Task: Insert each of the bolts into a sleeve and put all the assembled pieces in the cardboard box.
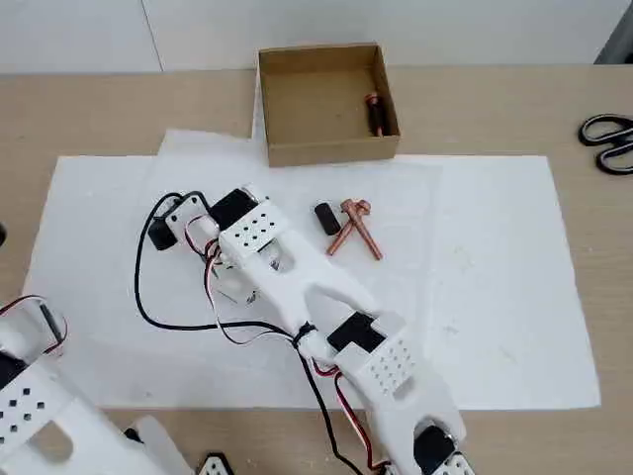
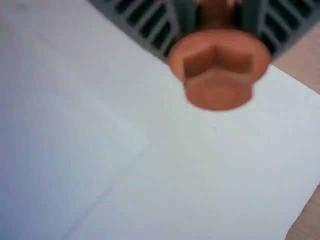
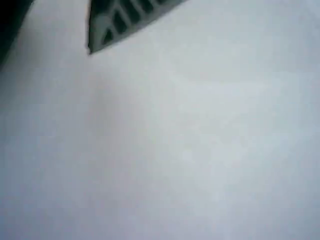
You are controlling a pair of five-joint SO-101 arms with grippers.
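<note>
My left gripper (image 2: 216, 12) is shut on a copper bolt (image 2: 217, 67), whose hex head faces the camera above the white paper. Ridged grey pads (image 2: 137, 15) press on both sides of its shank. Two more copper bolts (image 1: 354, 228) lie crossed on the paper just below the cardboard box (image 1: 326, 148), with a black sleeve (image 1: 326, 218) beside them. One assembled bolt and sleeve (image 1: 375, 113) lies inside the box by its right wall. My right gripper (image 1: 170, 223) is low over the left part of the paper, well left of the loose bolts.
A large white paper sheet (image 1: 475, 297) covers the middle of the wooden table. Black scissors (image 1: 608, 142) lie at the far right edge. The left arm's body (image 1: 30, 406) takes up the bottom left corner. Black and red cables (image 1: 198, 322) trail over the paper.
</note>
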